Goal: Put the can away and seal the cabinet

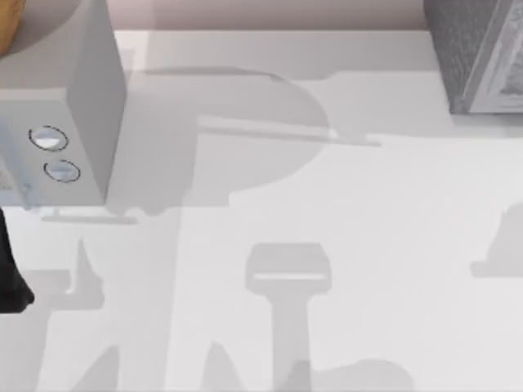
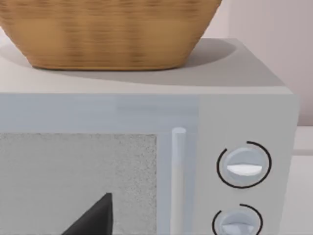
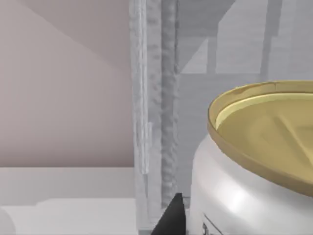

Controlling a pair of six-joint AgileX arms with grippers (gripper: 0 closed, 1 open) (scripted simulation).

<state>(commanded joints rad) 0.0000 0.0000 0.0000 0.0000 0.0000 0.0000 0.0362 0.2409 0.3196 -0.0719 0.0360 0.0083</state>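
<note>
The can point(image 3: 244, 196) has a white body and a dull gold round top, and it looms close in the right wrist view. My right gripper point(image 3: 186, 225) is shut on the can, one dark fingertip point(image 3: 171, 215) pressed to its side. Right behind the can rises the grey textured cabinet point(image 3: 156, 98), which also stands at the table's far right corner point(image 1: 482, 57). My left gripper point(image 2: 93, 218) hangs in front of a microwave's door at the far left, and a dark part of my left arm point(image 1: 12, 269) shows at the left edge.
A light grey microwave point(image 1: 82, 106) with two round knobs point(image 2: 243, 165) and an upright handle point(image 2: 178, 176) stands at the back left. A woven basket point(image 2: 107, 34) rests on top of it. The pale table point(image 1: 327, 245) stretches between microwave and cabinet.
</note>
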